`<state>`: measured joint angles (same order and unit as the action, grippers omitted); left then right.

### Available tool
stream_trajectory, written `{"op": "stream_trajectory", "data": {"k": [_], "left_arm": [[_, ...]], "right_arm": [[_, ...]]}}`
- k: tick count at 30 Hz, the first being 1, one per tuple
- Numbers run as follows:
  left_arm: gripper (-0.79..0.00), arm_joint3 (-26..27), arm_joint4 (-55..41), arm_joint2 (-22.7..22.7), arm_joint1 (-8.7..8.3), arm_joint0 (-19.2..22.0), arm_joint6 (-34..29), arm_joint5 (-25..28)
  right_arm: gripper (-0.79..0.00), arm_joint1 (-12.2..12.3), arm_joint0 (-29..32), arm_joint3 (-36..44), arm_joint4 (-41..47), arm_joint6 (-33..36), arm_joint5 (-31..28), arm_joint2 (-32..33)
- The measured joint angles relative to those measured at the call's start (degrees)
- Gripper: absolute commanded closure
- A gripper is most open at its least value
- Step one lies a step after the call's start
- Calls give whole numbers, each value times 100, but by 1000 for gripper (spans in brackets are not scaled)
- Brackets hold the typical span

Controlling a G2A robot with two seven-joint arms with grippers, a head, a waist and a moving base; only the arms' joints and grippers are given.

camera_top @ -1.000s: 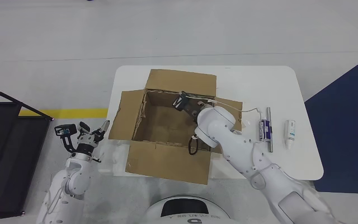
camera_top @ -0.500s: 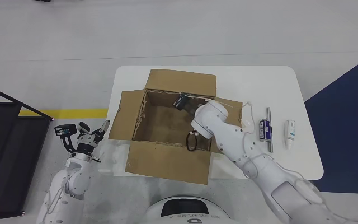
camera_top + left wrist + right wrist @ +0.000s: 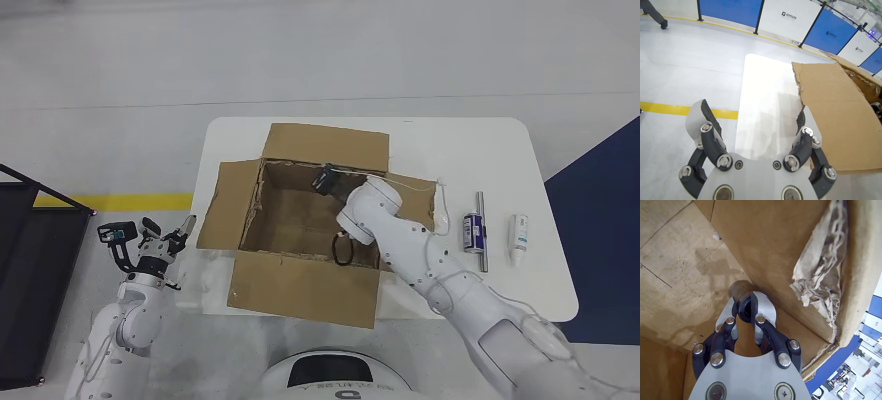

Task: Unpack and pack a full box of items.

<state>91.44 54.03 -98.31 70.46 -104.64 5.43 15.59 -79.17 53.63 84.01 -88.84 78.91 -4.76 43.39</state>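
The left hand (image 3: pixel 753 111) is built on a pale grey metal plate at the bottom of the frame. Black linkage bars are pinned to it with round silver screws, and its two white fingers are faced with black ribbed pads (image 3: pixel 710 115). The right hand (image 3: pixel 745 308) is made alike, with two large cross-head screws set low in its plate. In the top view the left arm (image 3: pixel 130 320) and right arm (image 3: pixel 420 245) are clad in glossy white rounded shells. A black cable loop (image 3: pixel 343 252) is seen at the right arm's wrist.

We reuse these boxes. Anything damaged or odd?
Yes. The box is damaged: inside, beside the right claw gripping a dark cylinder, one wall's paper layer hangs torn in shreds. The flap edge near the left claw is ragged.
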Motion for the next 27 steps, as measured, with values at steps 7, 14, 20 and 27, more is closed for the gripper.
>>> {"op": "stream_trajectory", "data": {"k": [7,14,20,27], "left_arm": [[-785,0,0,0,0,0,0,0],[-785,0,0,0,0,0,0,0],[-785,0,0,0,0,0,0,0],[-785,0,0,0,0,0,0,0]], "right_arm": [[0,-32,81,256,124,7,-166,81],[0,-6,344,1005,324,-43,-474,228],[0,15,489,1314,220,-26,-498,358],[-145,20,489,1146,-454,160,-285,455]]}}
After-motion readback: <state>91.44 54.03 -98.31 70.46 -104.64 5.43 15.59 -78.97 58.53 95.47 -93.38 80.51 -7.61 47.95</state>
